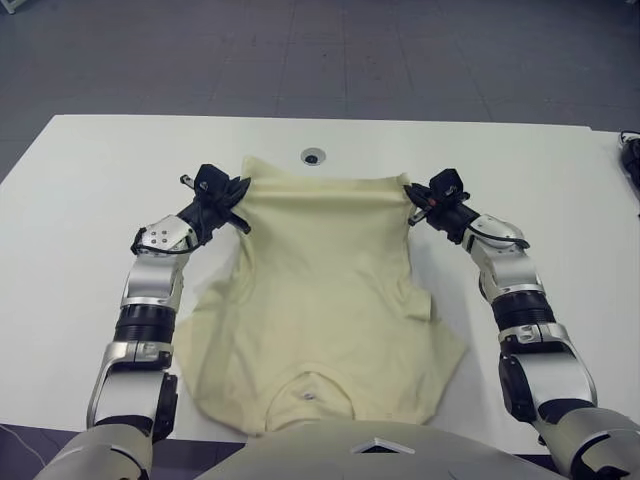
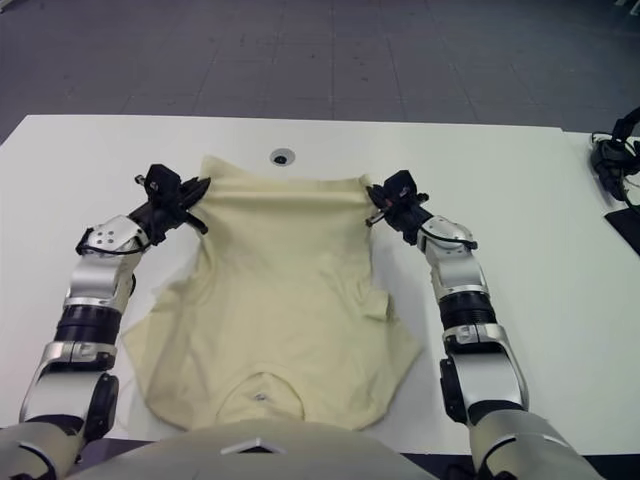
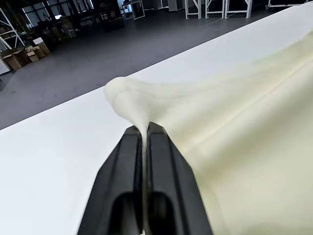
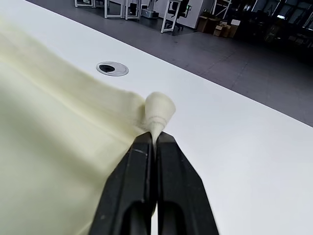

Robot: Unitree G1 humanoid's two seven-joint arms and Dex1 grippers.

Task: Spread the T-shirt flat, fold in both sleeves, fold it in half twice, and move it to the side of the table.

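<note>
Left eye view: clamps far hem corners of cream T-shirt [image 1: 320, 300], left tool [image 1: 240, 208] at 10 o'clock, right tool [image 1: 412, 202] at 2, holding hem taut, likely to spread it flat on the surface [image 1: 90, 200], collar at 6.

You have one T-shirt [image 1: 320, 290], one table [image 1: 90, 200], one cable hole [image 1: 313, 156] at twelve o'clock, and two grippers: left gripper [image 1: 240, 206], right gripper [image 1: 412, 204].
</note>
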